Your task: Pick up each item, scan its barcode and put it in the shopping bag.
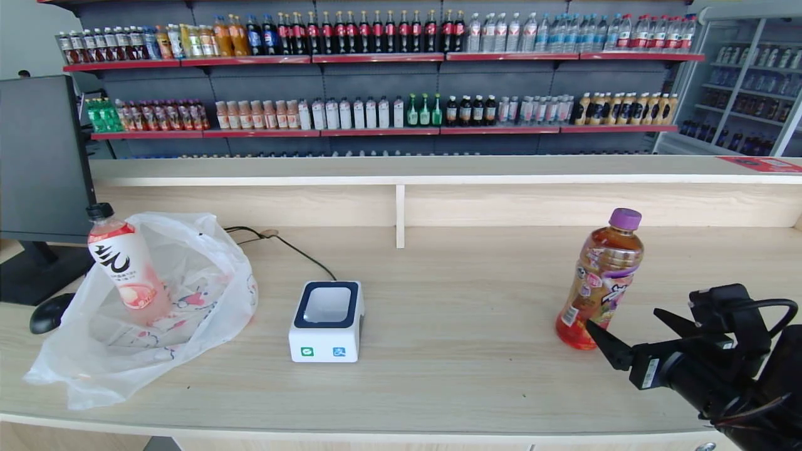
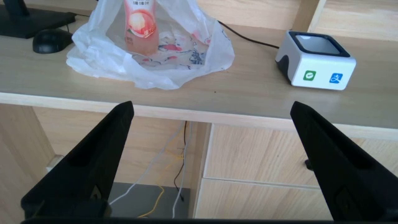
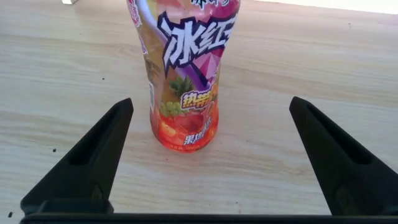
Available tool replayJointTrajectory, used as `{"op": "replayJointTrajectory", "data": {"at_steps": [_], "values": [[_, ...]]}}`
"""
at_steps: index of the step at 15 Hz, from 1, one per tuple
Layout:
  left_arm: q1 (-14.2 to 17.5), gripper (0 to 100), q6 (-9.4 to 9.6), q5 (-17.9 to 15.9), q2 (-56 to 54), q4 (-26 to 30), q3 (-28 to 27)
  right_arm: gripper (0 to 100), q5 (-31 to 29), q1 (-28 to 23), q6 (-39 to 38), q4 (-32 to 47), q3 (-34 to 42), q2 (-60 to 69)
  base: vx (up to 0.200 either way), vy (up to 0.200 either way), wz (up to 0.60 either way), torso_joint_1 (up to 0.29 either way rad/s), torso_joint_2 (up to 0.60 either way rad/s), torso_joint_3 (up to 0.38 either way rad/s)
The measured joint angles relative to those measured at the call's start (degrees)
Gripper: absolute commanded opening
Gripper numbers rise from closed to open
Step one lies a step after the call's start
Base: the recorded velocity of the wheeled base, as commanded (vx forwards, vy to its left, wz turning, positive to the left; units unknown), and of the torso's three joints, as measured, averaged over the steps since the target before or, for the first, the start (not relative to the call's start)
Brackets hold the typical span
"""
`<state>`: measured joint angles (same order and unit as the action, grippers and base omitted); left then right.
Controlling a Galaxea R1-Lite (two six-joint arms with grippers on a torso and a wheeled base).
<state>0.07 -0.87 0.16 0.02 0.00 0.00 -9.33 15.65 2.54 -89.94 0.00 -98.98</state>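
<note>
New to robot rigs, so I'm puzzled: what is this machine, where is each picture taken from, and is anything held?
A two-armed robot faces a shop counter. The wide picture is from its head camera; the other two are from wrist cameras, each looking out between two dark prongs. On the counter stand a barcode scanner, a purple-capped bottle, and a shopping bag with a pink-labelled bottle inside. The right gripper is open just short of the purple-capped bottle; the left gripper is open, low before the counter's edge. Nothing is held.
</note>
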Motion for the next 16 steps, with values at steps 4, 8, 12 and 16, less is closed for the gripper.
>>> {"op": "replayJointTrajectory", "data": {"at_steps": [4, 8, 12, 16], "values": [[0.00, 100, 0.00, 0.00, 0.00, 0.00, 0.00, 100, 0.05, -0.04, -0.44, 0.02, -1.15, -2.05, 0.000, 0.000, 0.00, 0.000, 0.00, 0.000], [-0.02, 100, -0.06, 0.00, 0.00, 0.00, 0.00, 100, 0.00, -1.93, -0.62, 0.04, -3.58, -5.13, 0.000, 0.000, 0.00, 0.000, 0.00, 0.000], [0.00, 100, 0.00, 0.00, 0.00, 0.00, 0.00, 100, 0.00, -2.40, -0.65, -0.02, -3.33, -6.25, 0.000, 0.000, 0.00, 0.000, 0.00, 0.000], [0.00, 100, -0.04, 0.00, 0.00, 0.00, 0.00, 100, 0.00, -3.10, -0.62, 0.02, -1.57, -5.88, 0.000, 0.000, 0.00, 0.000, 0.00, 0.000]]}}
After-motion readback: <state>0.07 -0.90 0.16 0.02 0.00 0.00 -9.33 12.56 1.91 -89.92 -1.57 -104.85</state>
